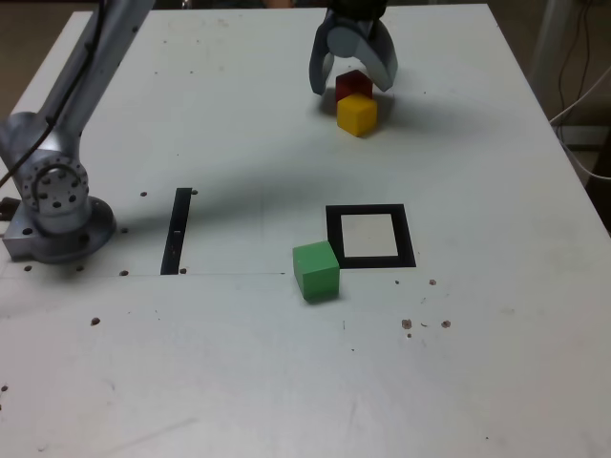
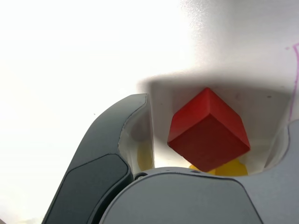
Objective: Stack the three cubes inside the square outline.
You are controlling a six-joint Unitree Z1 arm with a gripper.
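Red cube [image 1: 352, 84] between spread jaws, yellow cube [image 1: 357, 114] just beside

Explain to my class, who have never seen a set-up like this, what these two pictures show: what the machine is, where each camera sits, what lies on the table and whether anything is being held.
The grey machine is a robot arm bolted to a white table. At its far end is a gripper, a two-fingered claw.

One picture comes from a camera standing off the arm and looking down over the whole table. The other comes from a camera on the arm's wrist, looking out between the claw's fingers.

On the table lie a red cube and a yellow cube touching each other, a green cube beside a square outline of black tape, and a separate black tape strip.

The claw is open around the red cube; nothing is held yet. The square is empty.
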